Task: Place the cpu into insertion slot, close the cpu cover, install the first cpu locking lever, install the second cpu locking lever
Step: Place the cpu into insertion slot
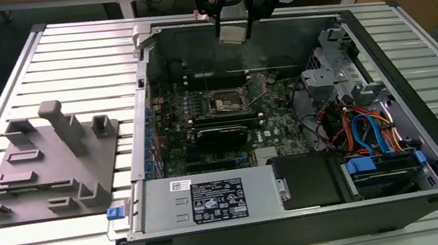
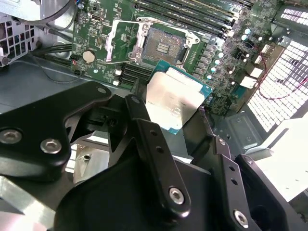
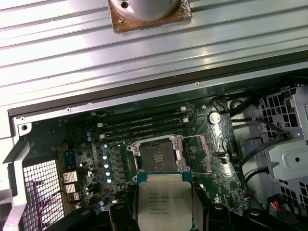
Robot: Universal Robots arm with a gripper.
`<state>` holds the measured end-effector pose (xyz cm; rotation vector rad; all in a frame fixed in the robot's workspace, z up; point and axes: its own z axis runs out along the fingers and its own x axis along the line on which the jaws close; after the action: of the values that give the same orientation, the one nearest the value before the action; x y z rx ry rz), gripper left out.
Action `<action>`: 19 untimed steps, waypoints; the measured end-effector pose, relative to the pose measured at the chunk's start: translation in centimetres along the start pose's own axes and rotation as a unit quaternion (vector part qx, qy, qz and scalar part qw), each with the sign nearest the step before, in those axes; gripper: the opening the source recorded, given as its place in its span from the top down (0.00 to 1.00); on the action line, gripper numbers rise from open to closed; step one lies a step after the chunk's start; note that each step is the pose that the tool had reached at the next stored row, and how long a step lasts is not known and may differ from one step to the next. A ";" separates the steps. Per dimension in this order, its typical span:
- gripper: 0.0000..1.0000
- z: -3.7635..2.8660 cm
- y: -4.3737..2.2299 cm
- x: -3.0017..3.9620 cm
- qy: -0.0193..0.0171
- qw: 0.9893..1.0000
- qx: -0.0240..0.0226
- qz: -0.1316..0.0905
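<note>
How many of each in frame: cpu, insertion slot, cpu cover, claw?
cpu: 1
insertion slot: 1, empty
cpu cover: 1, swung open
claw: 1, shut on the cpu
Total: 4

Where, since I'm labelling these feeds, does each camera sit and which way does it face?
Exterior view: off the arm, raised, looking down into the open computer case on the slatted table; the tool holds the cpu above it.
First wrist view: on the arm, looking down at the insertion slot; dark tool parts show.
Second wrist view: on the arm, looking past the tool's black links at the circuit board.
Shared: both wrist views show the cpu and the empty slot.
</note>
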<state>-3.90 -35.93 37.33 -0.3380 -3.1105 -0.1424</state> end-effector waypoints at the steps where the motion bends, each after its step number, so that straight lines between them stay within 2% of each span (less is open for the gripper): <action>1: 0.46 0.00 0.00 0.00 0.000 1.000 0.000 0.000; 7: 0.46 0.00 0.00 0.00 0.000 1.000 0.000 0.003; 10: 0.46 0.01 0.00 0.00 -0.002 1.000 0.000 0.023; 13: 0.46 0.02 0.00 0.00 -0.004 0.999 -0.001 0.048; 19: 0.46 0.02 0.00 0.00 -0.005 0.999 -0.001 0.051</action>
<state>-3.90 -35.93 37.31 -0.4966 -3.0938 -0.1432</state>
